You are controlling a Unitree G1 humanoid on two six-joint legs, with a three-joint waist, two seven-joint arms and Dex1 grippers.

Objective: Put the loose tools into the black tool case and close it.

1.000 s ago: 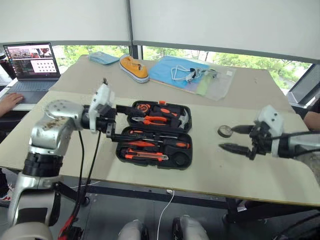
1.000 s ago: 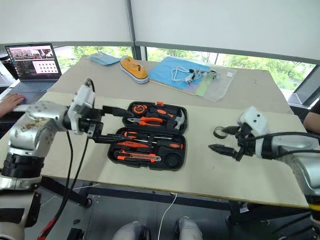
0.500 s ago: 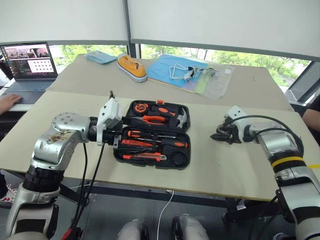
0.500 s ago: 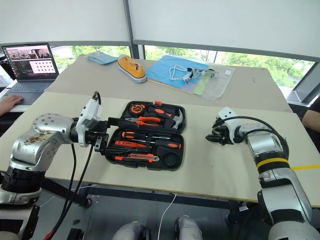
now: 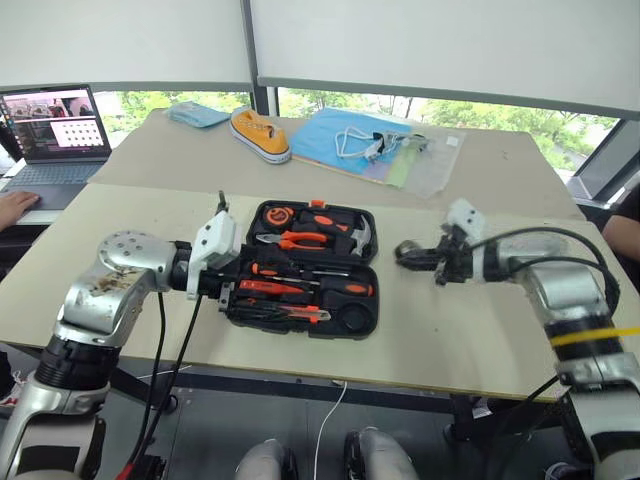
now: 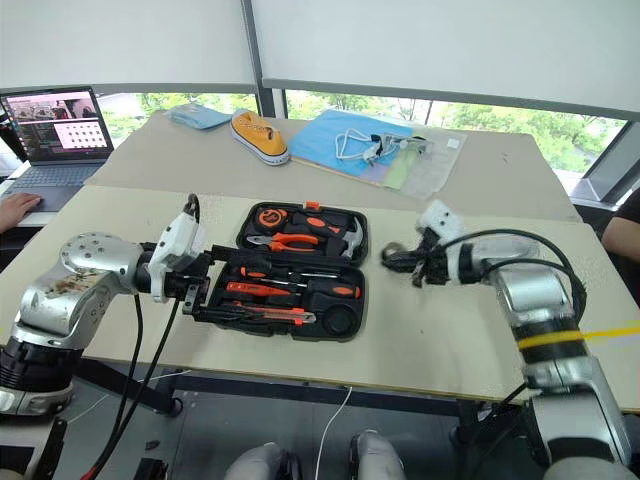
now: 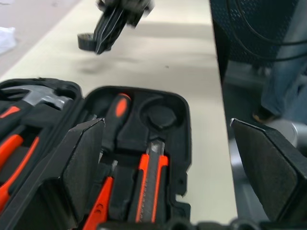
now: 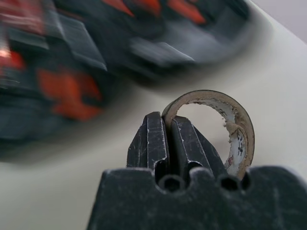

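Beige tabletop [image 5: 450, 330] fills your view, with a second table behind it under the windows carrying a yellow shoe [image 5: 259, 136], a blue sheet [image 5: 345, 140] and an open laptop [image 5: 52, 125] at the far left.

You see the flat black plastic tool case [image 5: 303, 266] lying open in the middle of the near table, both halves facing up. Its far half holds the orange-handled pliers [image 5: 296, 239], a hammer [image 5: 362, 235] and a round orange tape measure [image 5: 276, 213]. Its near half holds two long screwdrivers with orange-black handles [image 5: 290, 272], an orange-black utility knife [image 7: 149, 184] along the front edge, and a round moulded recess [image 7: 158, 115] at the right end with nothing in it.

Your left gripper [image 5: 238, 284] sits at the left end of the case, its two black fingers [image 7: 82, 165] spread wide and clasping nothing.

Your right gripper [image 5: 425, 260] is above the table just right of the case, fingers pinched together on the wall of the small dark tape roll [image 8: 225, 122]. You can see the roll [image 5: 406, 253] hanging off the fingertips, between the gripper and the case's right edge, clear of the case.
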